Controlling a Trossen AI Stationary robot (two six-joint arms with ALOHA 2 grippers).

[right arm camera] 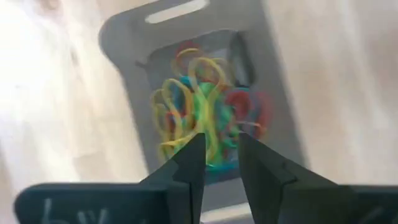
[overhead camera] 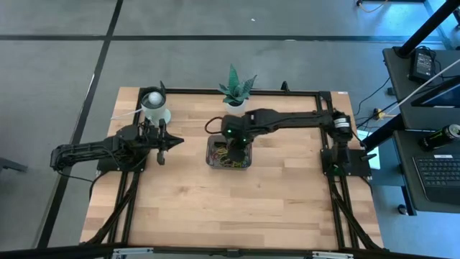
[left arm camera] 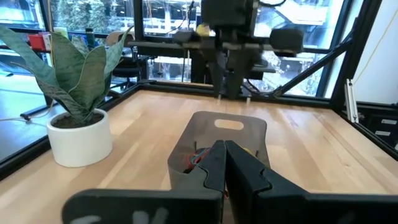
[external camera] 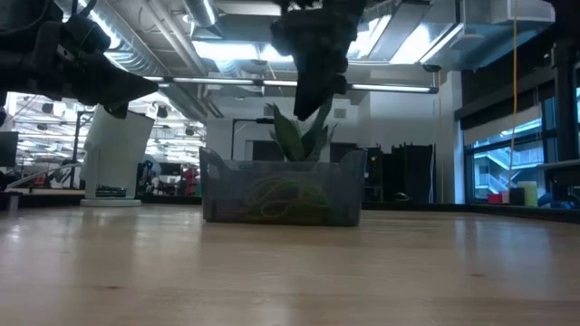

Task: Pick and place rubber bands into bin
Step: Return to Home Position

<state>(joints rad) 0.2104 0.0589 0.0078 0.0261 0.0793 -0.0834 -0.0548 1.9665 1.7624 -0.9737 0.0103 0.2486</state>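
Observation:
The bin (overhead camera: 211, 160) is a dark translucent tray at the table's middle, resting flat on the wood. Rubber bands (right arm camera: 199, 115) in yellow, green, red and blue lie piled inside it; the low view shows them (external camera: 281, 199) through the bin's wall (external camera: 217, 195). My right gripper (right arm camera: 219, 140) hangs above the bin, pointing steeply down, open, with nothing between its fingers. The low view shows it (external camera: 313, 100) clear of the bin's rim. My left gripper (overhead camera: 176, 141) waits level at the table's left, shut and with nothing in it (left arm camera: 222, 146).
A potted plant (overhead camera: 236, 90) in a white pot stands just behind the bin, at the far edge. A white desk lamp (overhead camera: 154, 106) sits at the far left, close to my left arm. Black frame rails (overhead camera: 287, 91) run along the table's edges. The near half is bare wood (overhead camera: 237, 208).

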